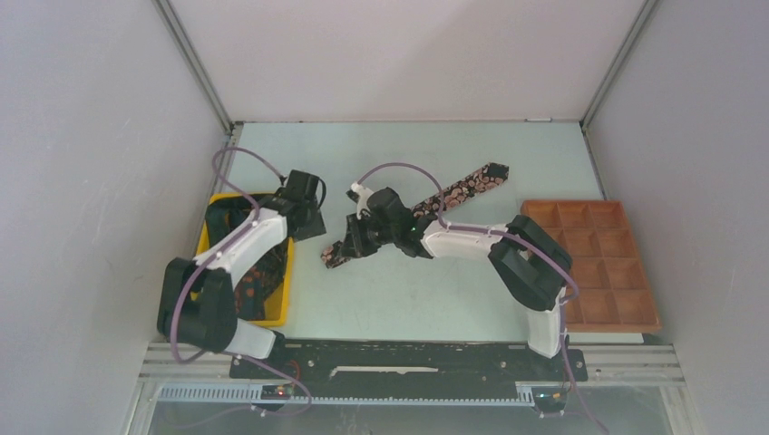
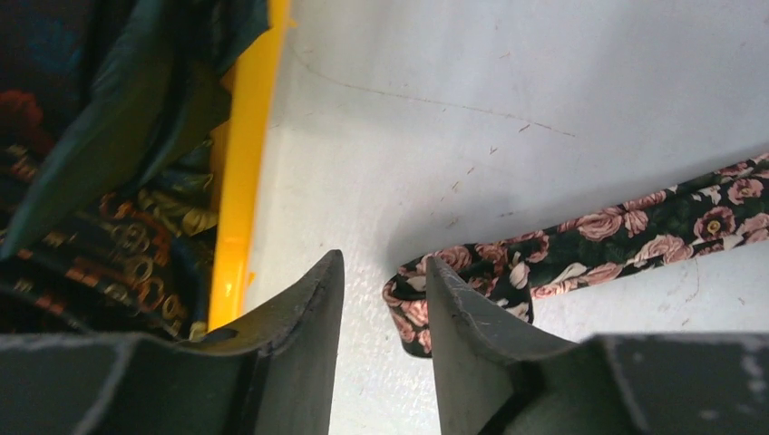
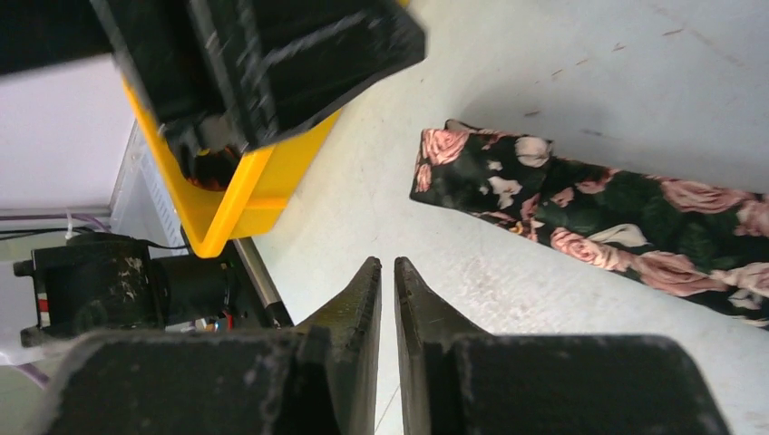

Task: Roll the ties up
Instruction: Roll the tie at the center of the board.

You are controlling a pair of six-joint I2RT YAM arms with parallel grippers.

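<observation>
One tie (image 1: 462,190), black with pinkish roses, lies diagonally across the table's middle, wide end at the back right. My left gripper (image 1: 310,228) hovers by the yellow bin's right edge. In the left wrist view it (image 2: 385,276) is open and empty, and the tie's folded narrow end (image 2: 413,304) lies just right of the gap, partly behind the right finger (image 2: 472,335). My right gripper (image 1: 352,243) hangs over the tie's narrow end. In the right wrist view it (image 3: 387,272) is shut and empty, above bare table, with the tie (image 3: 562,199) lying beyond its tips.
A yellow bin (image 1: 272,319) at the left holds more dark patterned ties (image 2: 118,236); it also shows in the right wrist view (image 3: 227,204). A brown compartment tray (image 1: 594,324) stands at the right. Grey walls enclose the table on three sides.
</observation>
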